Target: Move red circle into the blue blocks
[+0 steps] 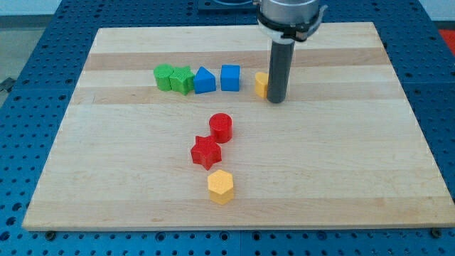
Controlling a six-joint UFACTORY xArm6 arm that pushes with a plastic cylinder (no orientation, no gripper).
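The red circle [221,126] lies near the board's middle. Two blue blocks sit in a row above it: a blue house-shaped block [205,80] and a blue cube [229,77]. My tip [276,100] rests on the board at the view's upper right of the red circle, right of the blue cube and touching or just beside a yellow block [261,84], which the rod partly hides. The tip is well apart from the red circle.
Two green blocks [173,78] stand left of the blue ones in the same row. A red star [206,152] lies just below-left of the red circle. A yellow hexagon [220,186] lies below the star. The wooden board [341,171] sits on a blue perforated table.
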